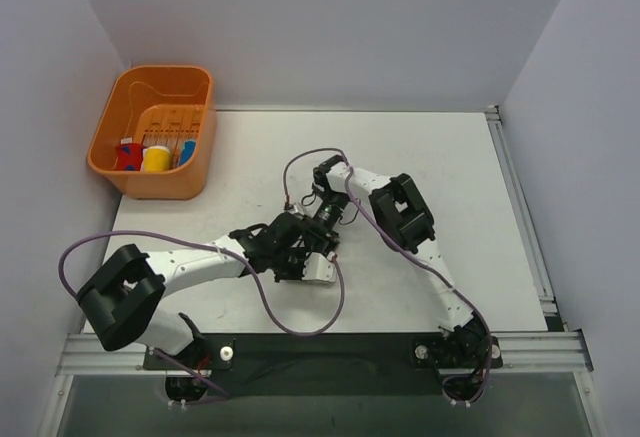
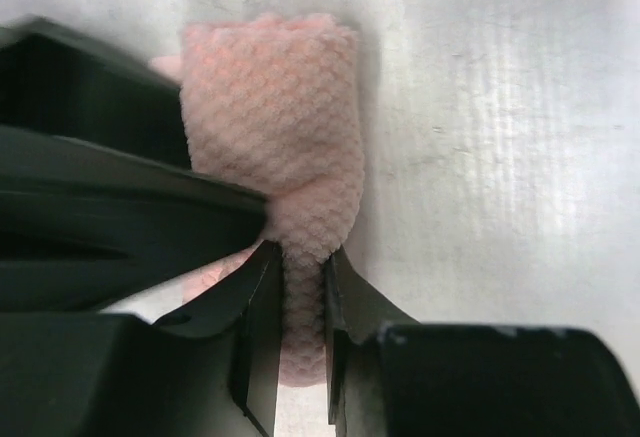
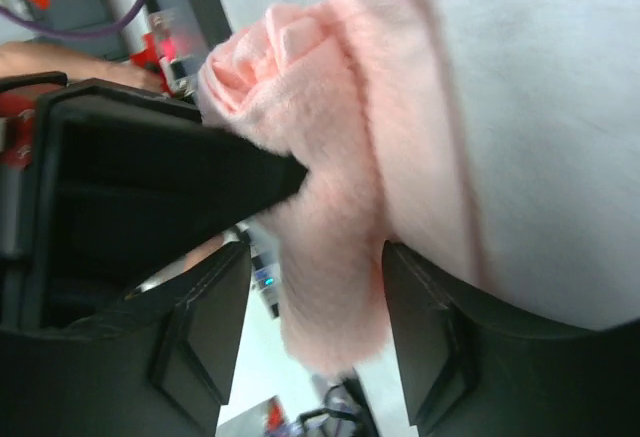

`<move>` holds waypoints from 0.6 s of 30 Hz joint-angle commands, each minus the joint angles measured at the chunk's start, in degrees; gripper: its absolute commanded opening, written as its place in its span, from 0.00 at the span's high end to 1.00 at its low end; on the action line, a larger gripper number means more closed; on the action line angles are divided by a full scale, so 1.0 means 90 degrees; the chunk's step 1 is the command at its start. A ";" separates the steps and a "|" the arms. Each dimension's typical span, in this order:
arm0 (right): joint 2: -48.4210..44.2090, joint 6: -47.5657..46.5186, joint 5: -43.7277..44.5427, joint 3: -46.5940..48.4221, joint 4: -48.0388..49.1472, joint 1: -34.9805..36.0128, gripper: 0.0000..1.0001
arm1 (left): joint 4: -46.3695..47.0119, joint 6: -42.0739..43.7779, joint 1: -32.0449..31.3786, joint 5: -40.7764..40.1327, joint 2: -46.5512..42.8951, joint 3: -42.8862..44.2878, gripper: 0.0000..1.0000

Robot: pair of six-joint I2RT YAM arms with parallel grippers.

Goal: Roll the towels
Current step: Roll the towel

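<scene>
The left claw (image 2: 301, 262) pinches the rolled pale pink towel (image 2: 275, 107), likely to stop it unwinding; the right claw (image 3: 315, 252) straddles it, grip unclear.

Orange basket (image 1: 150, 185) blocks far-left corner; table (image 1: 450, 157) open on the right.

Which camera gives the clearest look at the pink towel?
The left wrist view: the pink towel lies rolled on the table, sharp, pinched by the left fingers. The right wrist view shows its spiral end, blurred. From the top, it is almost wholly hidden.
</scene>
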 commanded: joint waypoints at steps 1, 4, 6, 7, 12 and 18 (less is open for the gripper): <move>-0.0608 0.0288 0.0916 0.0427 0.0549 -0.0653 0.44 | -0.1681 -0.0398 0.0156 0.1061 0.0237 0.0242 0.89; -0.1203 0.0806 0.0828 0.0516 0.0831 -0.1131 0.41 | -0.2228 -0.0535 0.0604 0.1696 0.0539 0.0612 0.90; -0.1796 0.1215 0.0799 0.0146 0.1183 -0.1387 0.40 | -0.2445 -0.0584 0.0937 0.2096 0.0744 0.0847 0.90; -0.1994 0.1488 0.0721 -0.0011 0.1484 -0.1504 0.40 | -0.2668 -0.0584 0.1103 0.2253 0.0997 0.0994 0.90; -0.3417 0.2290 0.0584 -0.1637 0.2625 -0.2081 0.41 | -0.3450 -0.0681 0.2137 0.3121 0.2101 0.2360 0.88; -0.4904 0.3900 0.0769 -0.3808 0.4801 -0.2101 0.39 | -0.4310 -0.0730 0.2939 0.3875 0.3761 0.3999 0.87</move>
